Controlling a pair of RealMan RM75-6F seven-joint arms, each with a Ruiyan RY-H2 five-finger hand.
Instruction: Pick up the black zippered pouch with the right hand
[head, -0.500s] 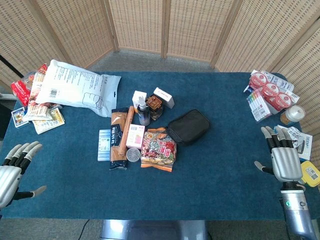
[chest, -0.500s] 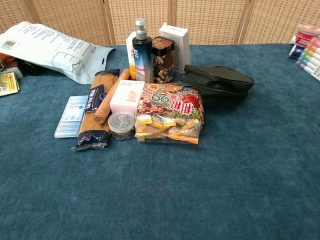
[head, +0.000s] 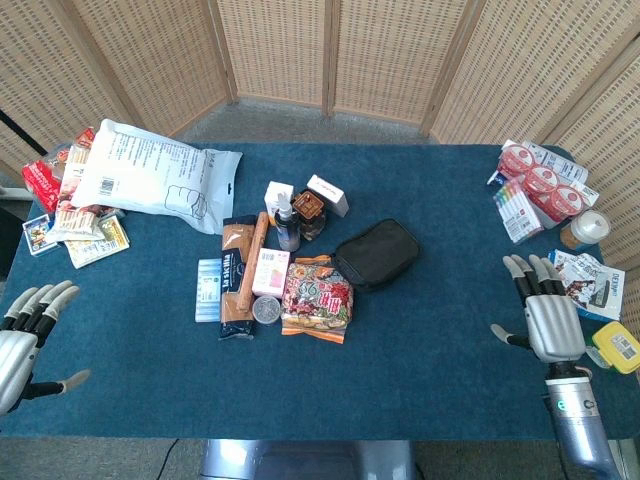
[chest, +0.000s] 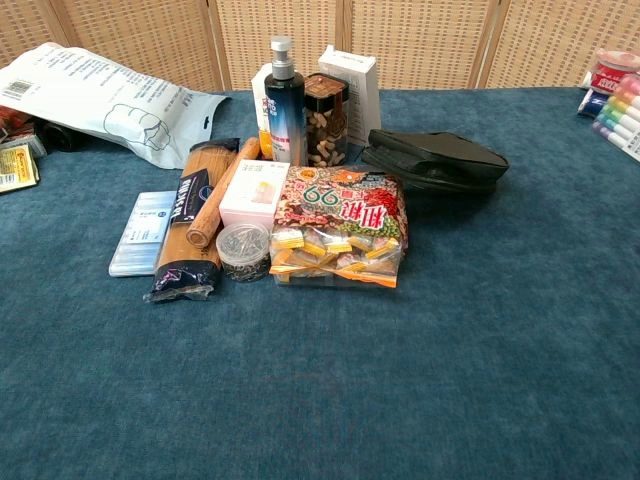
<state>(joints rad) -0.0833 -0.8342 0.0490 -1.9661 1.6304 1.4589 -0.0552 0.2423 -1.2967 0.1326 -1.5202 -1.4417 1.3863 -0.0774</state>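
neither hand is shown in the chest view. in the head view the left hand (head: 22, 335) is cut off by the left edge, so only its fingers (head: 45, 300), thumb and part of its back are seen; the right arm below the right hand (head: 548, 322) is cut by the bottom edge. beyond the right fingers (head: 532, 270), the yellow box (head: 620, 346) is clipped by the right edge. the near side of the pouch (head: 376, 253) is partly hidden in the chest view by the snack bag (chest: 340, 225), and its zip cannot be made out. print on the white bag (head: 150, 175) is too small to read. the packets (head: 60, 190) under it are partly covered.
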